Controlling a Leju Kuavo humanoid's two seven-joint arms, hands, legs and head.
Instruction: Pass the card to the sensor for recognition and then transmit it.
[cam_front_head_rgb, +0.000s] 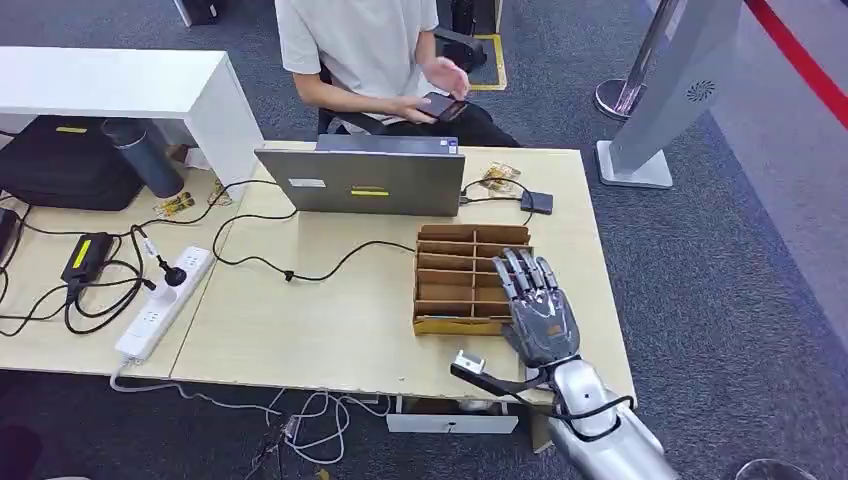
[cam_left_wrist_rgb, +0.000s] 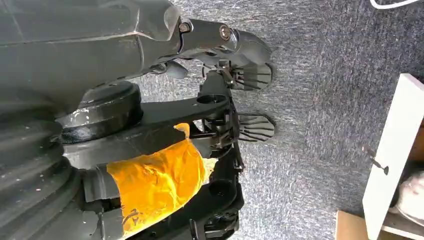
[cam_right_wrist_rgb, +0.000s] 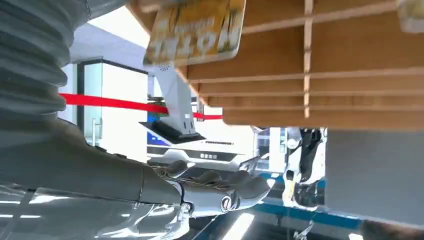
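Observation:
A yellow printed card (cam_right_wrist_rgb: 195, 32) stands at the near end of the slotted cardboard box (cam_front_head_rgb: 455, 262), seen close in the right wrist view. My right hand (cam_front_head_rgb: 540, 315) hovers over the box's near right corner, fingers stretched out and apart, thumb pointing left, holding nothing; its fingers (cam_right_wrist_rgb: 220, 192) lie apart from the card. A small black sensor pad (cam_front_head_rgb: 537, 202) lies on the table beyond the box, wired to the laptop (cam_front_head_rgb: 365, 180). My left hand (cam_left_wrist_rgb: 215, 37) hangs beside my body above the carpet, fingers extended, with nothing in it.
A person sits behind the table (cam_front_head_rgb: 330, 320) holding a phone (cam_front_head_rgb: 443, 105). A power strip (cam_front_head_rgb: 165, 300), charger and cables cover the table's left part. A white shelf (cam_front_head_rgb: 120, 85) stands at the back left, a grey gate post (cam_front_head_rgb: 665, 90) at the right.

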